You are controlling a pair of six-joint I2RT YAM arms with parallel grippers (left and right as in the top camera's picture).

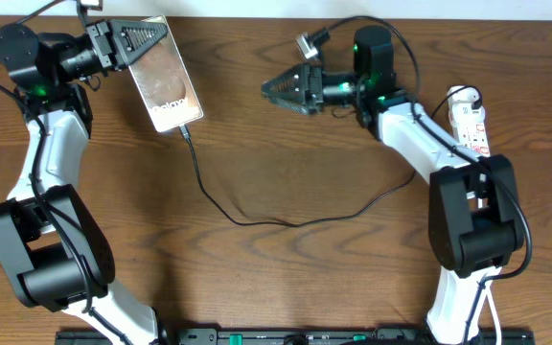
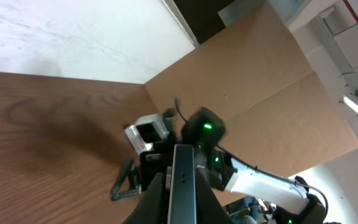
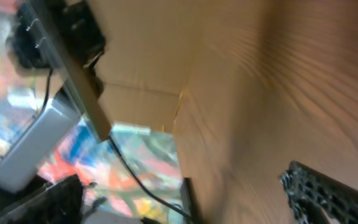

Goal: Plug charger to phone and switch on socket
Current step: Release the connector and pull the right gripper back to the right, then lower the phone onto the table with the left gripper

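Closest to the left wrist camera, the left gripper (image 2: pixel 182 198) is clenched on one phone (image 2: pixel 183 165), seen there edge-on between its two fingers. From overhead the phone shows its bronze back and white lettering. It is tilted and gripped at its far end, at the far left of the worktop (image 1: pixel 305 287). Its near end is held clear of the wood. One charger (image 1: pixel 257 222) meets the phone's near edge with its tip. It runs as a single thin black line across the worktop in a shallow loop, then up toward the right arm, where it passes out of sight. Beyond the phone, mid-worktop, the right gripper (image 1: pixel 268 89) hangs well apart from it, pointing at it, fingertips spread wide, holding nothing. Farther right, one white socket (image 1: pixel 470 120) with red marks lies just beside the right arm, which partly covers it. A round plug sits at its far end, and its switch is too small to read. Two arms in all; brown cardboard (image 2: pixel 260 81) stands behind.
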